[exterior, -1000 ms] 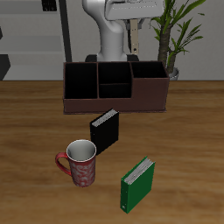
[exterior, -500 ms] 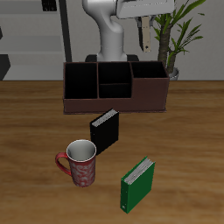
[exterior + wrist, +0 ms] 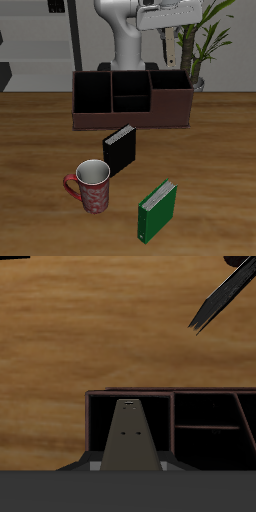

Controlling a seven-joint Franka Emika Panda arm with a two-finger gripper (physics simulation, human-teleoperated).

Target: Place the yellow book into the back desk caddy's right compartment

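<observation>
The yellow book [image 3: 160, 52] hangs upright from my gripper [image 3: 161, 40], high above the table at the back. In the wrist view the book [image 3: 132, 436] shows as a dull greyish strip between the jaws. The back desk caddy [image 3: 130, 118] is a long reddish-brown box with black insides, standing below the gripper. It also shows in the wrist view [image 3: 205, 394]. The right compartment [image 3: 170, 80] is the tall end section nearest the plant. The book hangs well above it, near its back edge.
A black book [image 3: 120, 150] stands in front of the caddy. A red mug [image 3: 90, 187] and a green book [image 3: 156, 210] stand nearer the table's front edge. A potted plant [image 3: 197, 40] rises behind the caddy's end. The robot's white base [image 3: 125, 45] is at the back.
My gripper with the yellow book has moved sideways toward the plant, from above the caddy's middle to above its end section. Nothing on the table has moved.
</observation>
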